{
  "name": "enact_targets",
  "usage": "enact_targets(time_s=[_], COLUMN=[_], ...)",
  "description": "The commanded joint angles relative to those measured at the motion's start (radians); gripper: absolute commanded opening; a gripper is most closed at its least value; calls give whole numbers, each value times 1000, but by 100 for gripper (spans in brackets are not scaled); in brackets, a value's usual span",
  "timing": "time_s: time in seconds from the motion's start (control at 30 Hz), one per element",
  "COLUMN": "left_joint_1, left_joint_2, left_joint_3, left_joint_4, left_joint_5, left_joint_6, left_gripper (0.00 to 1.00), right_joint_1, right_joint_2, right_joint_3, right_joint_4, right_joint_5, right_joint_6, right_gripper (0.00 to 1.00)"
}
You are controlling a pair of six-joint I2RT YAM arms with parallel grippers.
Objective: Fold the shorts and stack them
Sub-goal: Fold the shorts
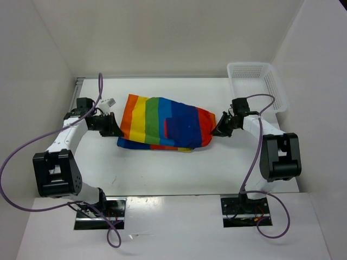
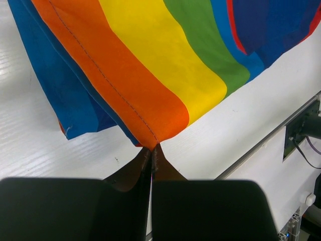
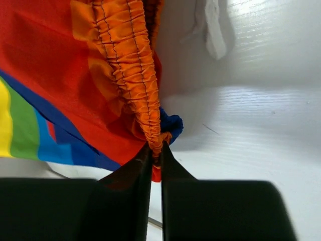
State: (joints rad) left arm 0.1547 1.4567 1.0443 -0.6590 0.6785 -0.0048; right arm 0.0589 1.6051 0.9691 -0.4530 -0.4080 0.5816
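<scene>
The shorts (image 1: 165, 123) lay across the middle of the tabletop (image 1: 162, 173), with the long axis running from left edge to right edge and strung between both arms. The left gripper (image 1: 115, 125) was clamped on the orange hem corner. The right gripper (image 1: 219, 129) was pinched on the gathered waistband. Each end was equally near its own arm.

Bright, even overhead light — soft shadow under the shorts (image 1: 162, 122), near foreground blurred.
</scene>
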Motion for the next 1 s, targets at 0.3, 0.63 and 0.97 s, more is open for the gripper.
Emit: enact_targets(time_s=[0.3, 0.63, 0.97], left_joint_1=[14, 14, 14], left_joint_2=[30, 59, 61], left_joint_3=[172, 145, 145], left_joint_4=[67, 78, 78], left_joint_5=[38, 27, 36], left_joint_6=[5, 5, 5], left_gripper=[0, 0, 0], right_joint_1=[5, 207, 250], right_joint_2=[-45, 48, 193], right_joint_3=[347, 443, 327], right_joint_4=[-170, -177, -220], right_joint_5=[-17, -52, 236], right_joint_6=[-48, -48, -29], right_gripper=[0, 0, 0])
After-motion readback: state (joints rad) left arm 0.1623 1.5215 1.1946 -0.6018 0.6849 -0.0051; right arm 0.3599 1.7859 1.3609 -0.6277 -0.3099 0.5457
